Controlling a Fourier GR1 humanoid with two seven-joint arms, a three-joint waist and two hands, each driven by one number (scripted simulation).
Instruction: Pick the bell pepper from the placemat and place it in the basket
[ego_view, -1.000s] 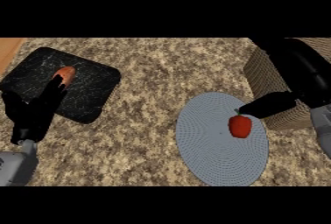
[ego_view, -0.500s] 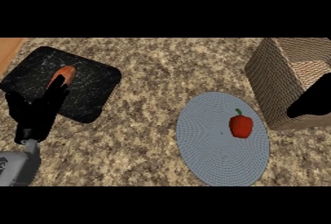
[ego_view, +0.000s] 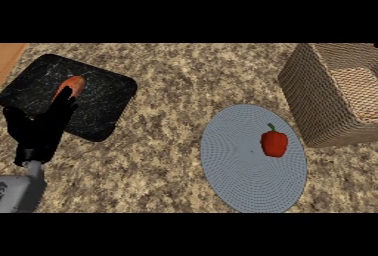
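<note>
A red bell pepper (ego_view: 275, 143) with a green stem lies on the round grey-blue placemat (ego_view: 244, 175), right of the mat's middle. Nothing touches it. The woven basket (ego_view: 325, 90) stands at the right edge, just beyond the mat, and shows nothing inside. My left hand (ego_view: 38, 131) rests at the lower left with its fingers straight and pointing up, over the near edge of a black slab. My right hand does not show in the view.
A black marbled slab (ego_view: 96, 95) lies at the upper left with an orange-red vegetable (ego_view: 72, 84) on it, partly hidden by my left fingertips. Speckled stone counter (ego_view: 170, 100) spreads between the slab and the placemat.
My right hand, which was at the pepper a second ago, drew back to the right and has left the view. The pepper stays on the placemat. The left hand has not moved.
</note>
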